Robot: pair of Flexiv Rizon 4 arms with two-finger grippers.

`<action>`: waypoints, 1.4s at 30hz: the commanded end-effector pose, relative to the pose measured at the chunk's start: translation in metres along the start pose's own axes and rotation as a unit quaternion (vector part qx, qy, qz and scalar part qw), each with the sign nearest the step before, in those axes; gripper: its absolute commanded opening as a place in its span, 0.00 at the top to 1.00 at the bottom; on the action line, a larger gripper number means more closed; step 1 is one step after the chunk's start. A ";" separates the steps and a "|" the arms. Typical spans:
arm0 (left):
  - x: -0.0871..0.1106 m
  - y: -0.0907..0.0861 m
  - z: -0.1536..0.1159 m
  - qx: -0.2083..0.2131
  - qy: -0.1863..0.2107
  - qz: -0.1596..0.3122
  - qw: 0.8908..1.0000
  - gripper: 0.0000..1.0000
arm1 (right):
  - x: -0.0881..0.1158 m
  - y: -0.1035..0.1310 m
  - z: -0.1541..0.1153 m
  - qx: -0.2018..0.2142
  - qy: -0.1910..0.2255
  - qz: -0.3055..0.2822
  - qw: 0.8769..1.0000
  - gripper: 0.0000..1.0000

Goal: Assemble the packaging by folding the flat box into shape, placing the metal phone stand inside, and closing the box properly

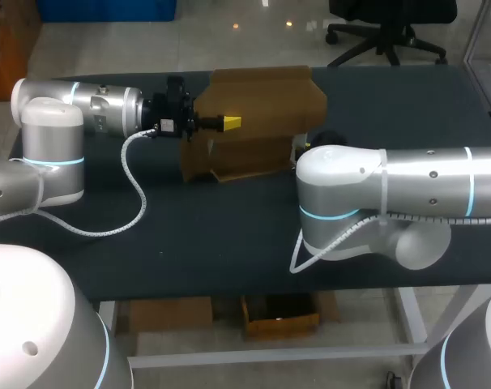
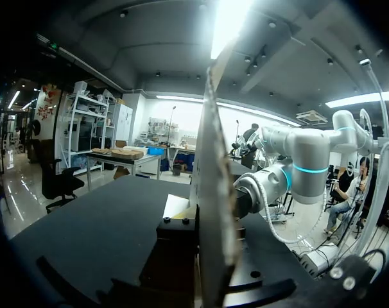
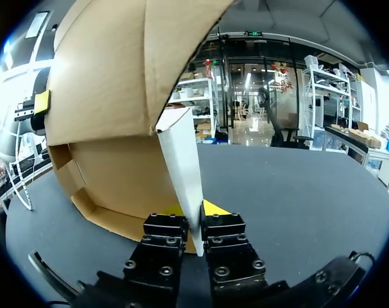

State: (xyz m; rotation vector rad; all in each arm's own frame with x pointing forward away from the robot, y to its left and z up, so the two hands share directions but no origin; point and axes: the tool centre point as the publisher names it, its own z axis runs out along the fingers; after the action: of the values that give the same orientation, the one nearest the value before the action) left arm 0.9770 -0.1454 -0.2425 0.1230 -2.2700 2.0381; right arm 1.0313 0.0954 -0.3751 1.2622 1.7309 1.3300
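1. Right wrist view: the white flap point(image 3: 181, 160) clamped in the right gripper point(image 3: 194, 215) covers most of its yellow fingertips point(image 3: 215, 208). Only slivers show on either side.
2. Same view: the upper panel of the box point(image 3: 111, 96) is cut off at the rim.
3. Head view: the right arm point(image 1: 391, 186) hides the box's lower right corner and nearly all of the right gripper. The box interior is partly visible.
4. Left wrist view: a box panel, seen edge-on, blocks the middle and part of the right arm behind it.
5. Left gripper point(image 1: 229, 122): its hold on the box can be seen in the left wrist view.
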 end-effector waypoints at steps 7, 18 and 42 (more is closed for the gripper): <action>0.000 0.005 0.000 0.001 0.002 0.000 1.000 1.00 | 0.001 -0.001 0.003 -0.005 -0.010 0.002 1.000 0.80; 0.000 0.005 0.000 0.001 0.002 0.000 1.000 1.00 | 0.000 -0.001 0.001 -0.002 -0.010 0.001 1.000 0.90; 0.006 -0.001 -0.002 -0.032 -0.016 0.047 0.998 0.00 | -0.003 0.002 -0.016 0.032 -0.011 0.011 0.999 1.00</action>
State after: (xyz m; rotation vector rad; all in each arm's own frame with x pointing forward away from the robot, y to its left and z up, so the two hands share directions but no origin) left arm 0.9772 -0.1452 -0.2455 0.0373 -2.3778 2.0190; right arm 1.0224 0.0888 -0.3762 1.3202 1.7381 1.2905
